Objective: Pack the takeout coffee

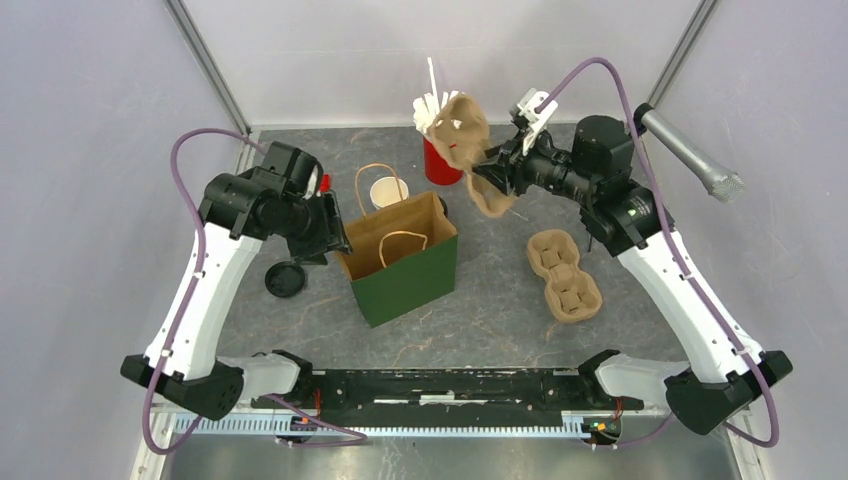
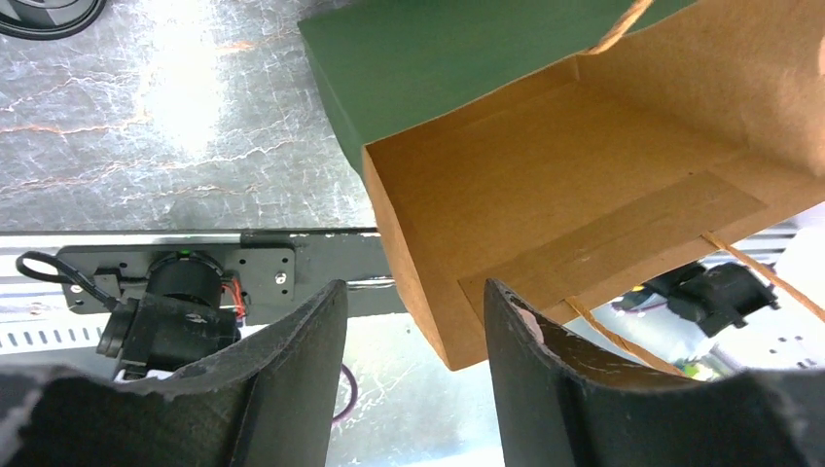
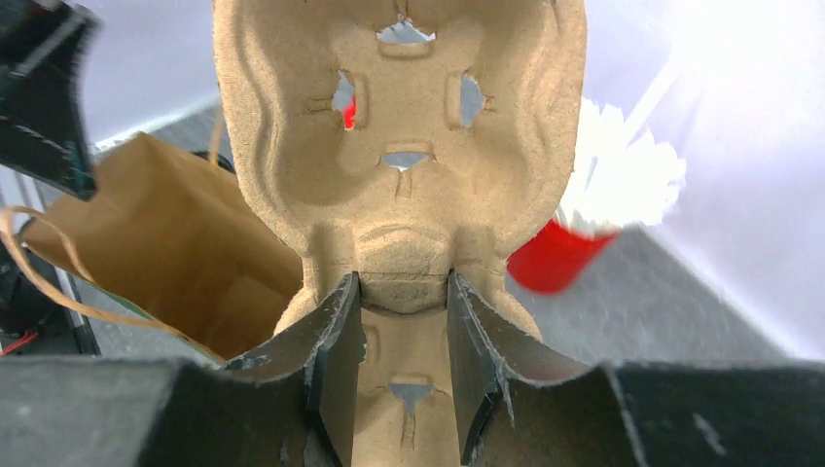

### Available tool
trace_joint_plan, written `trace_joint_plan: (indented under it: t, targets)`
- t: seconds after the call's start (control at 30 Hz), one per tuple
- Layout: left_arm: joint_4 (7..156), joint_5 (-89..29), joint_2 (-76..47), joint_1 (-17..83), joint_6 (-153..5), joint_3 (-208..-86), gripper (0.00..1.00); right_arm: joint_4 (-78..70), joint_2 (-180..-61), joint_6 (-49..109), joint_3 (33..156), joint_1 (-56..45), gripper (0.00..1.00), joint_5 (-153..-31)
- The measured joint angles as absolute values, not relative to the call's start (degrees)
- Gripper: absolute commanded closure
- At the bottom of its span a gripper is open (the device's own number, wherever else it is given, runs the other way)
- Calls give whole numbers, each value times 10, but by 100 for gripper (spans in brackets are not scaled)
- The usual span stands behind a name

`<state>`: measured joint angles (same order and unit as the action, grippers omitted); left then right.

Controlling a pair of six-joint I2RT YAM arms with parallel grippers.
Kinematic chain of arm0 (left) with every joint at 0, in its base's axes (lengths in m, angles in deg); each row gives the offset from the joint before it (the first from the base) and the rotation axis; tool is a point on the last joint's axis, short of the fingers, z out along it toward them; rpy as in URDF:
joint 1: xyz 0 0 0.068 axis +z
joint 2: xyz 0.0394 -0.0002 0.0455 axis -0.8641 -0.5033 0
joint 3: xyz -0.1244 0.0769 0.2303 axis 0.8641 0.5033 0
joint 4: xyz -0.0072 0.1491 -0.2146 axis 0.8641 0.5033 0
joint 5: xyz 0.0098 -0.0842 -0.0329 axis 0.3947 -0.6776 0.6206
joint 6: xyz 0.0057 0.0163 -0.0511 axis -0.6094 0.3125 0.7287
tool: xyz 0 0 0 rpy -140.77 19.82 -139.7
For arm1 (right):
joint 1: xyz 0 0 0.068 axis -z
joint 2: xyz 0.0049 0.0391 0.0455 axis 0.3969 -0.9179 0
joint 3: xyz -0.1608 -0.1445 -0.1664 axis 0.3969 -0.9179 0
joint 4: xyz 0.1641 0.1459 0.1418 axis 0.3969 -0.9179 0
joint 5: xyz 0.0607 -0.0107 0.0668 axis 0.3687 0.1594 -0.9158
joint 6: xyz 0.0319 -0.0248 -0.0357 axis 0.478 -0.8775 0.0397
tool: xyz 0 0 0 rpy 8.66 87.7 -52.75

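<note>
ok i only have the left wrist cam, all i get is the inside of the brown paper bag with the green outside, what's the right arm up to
Observer: The right gripper is shut on a tan moulded-pulp cup carrier, held tilted in the air beyond the far side of the green-sided brown paper bag.
Operator: any more carriers around
Observer: Yes, a second pulp carrier lies flat on the grey table, right of the bag.
Operator: and any cups out
Observer: A lidless white paper cup stands just behind the bag.
</note>
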<state>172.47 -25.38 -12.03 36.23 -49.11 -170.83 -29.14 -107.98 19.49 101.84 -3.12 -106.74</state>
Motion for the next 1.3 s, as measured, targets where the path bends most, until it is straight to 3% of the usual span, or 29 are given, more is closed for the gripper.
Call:
trace_joint_plan:
  t: [0.37, 0.73, 1.3]
  targets:
    - [1666, -338, -62, 418, -433, -1630, 46, -63, -1106, 187, 955, -105, 68, -1177]
    - [1642, -328, -60, 418, -432, -1621, 62, -2, -1145, 155, 923, -182, 68, -1219]
    - [1628, -320, -60, 418, -439, -1621, 71, -15, -1180, 76, 899, -198, 69, -1237]
